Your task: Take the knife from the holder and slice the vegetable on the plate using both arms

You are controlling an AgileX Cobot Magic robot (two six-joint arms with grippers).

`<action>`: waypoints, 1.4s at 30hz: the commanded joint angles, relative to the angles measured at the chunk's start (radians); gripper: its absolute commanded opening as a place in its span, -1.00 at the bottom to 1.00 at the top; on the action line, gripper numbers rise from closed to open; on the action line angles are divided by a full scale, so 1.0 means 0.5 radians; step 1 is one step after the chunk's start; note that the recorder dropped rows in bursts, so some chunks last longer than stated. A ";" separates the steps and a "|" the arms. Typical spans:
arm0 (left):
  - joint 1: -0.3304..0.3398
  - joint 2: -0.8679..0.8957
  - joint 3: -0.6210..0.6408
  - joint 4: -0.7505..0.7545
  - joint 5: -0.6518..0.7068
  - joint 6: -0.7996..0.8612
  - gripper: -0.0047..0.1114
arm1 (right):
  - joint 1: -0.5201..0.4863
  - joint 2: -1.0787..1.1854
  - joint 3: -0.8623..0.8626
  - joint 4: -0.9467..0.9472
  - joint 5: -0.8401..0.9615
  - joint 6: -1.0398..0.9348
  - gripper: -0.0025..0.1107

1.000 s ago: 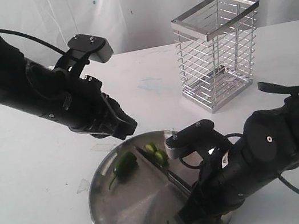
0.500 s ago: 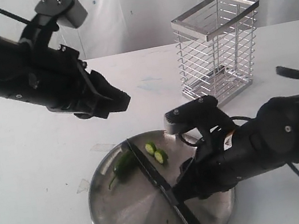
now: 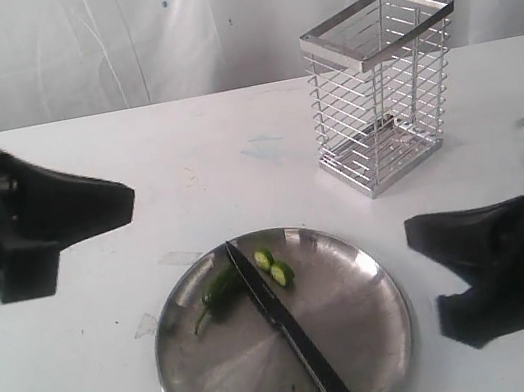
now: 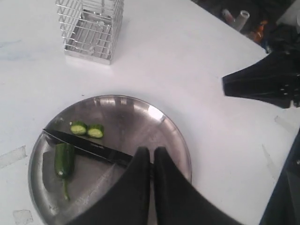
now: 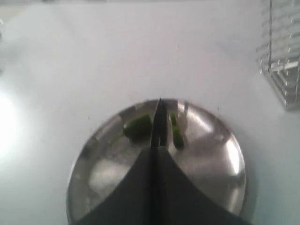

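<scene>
The knife (image 3: 286, 329) lies loose across the plate (image 3: 364, 285), its blade running between the vegetable (image 3: 219, 287) and two cut slices (image 3: 273, 266). My left gripper (image 3: 126, 200) hovers left of the plate, shut and empty. My right gripper (image 3: 419, 232) hangs off the plate's right side, also shut on nothing. In the left wrist view the shut gripper (image 4: 151, 152) sits over the knife (image 4: 89, 147), with the vegetable (image 4: 64, 159) beyond. In the right wrist view the shut gripper (image 5: 157, 149) lines up with the knife (image 5: 159, 122) on the plate (image 5: 234, 154).
The wire holder (image 3: 384, 83) stands empty at the back right of the white table (image 3: 234, 150); it also shows as the holder (image 4: 89, 28) in the left wrist view and the holder (image 5: 283, 51) in the right wrist view.
My right gripper let go of the knife, which now lies on the plate. Both arms pulled back outward from the plate, and both grippers closed.
</scene>
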 commanded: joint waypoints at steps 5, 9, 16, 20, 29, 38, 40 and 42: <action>0.007 -0.316 0.259 -0.143 -0.051 -0.046 -0.92 | 0.004 -0.784 0.064 0.009 0.041 0.013 -0.96; 0.007 -0.320 0.259 -0.139 0.019 -0.046 -0.92 | 0.004 -0.968 0.064 0.009 0.045 0.013 -0.96; 0.007 -0.320 0.259 -0.139 0.018 -0.042 -0.92 | 0.004 -1.108 0.064 0.009 0.045 0.013 -0.96; 0.007 -0.320 0.259 -0.139 0.018 -0.042 -0.92 | 0.004 -1.118 0.064 0.004 0.045 0.003 -0.96; 0.007 -0.320 0.259 -0.139 0.018 -0.042 -0.92 | -0.183 -1.315 0.492 -0.685 -0.032 0.501 -0.96; 0.007 -0.320 0.259 -0.139 0.013 -0.042 -0.92 | -0.391 -1.599 0.685 -0.714 0.275 0.543 -0.96; 0.007 -0.320 0.259 -0.139 0.019 -0.042 -0.92 | -0.391 -1.599 0.685 -0.710 0.293 0.543 -0.96; 0.007 -0.320 0.259 -0.139 0.019 -0.042 -0.92 | -0.391 -1.599 0.685 -0.710 0.293 0.543 -0.96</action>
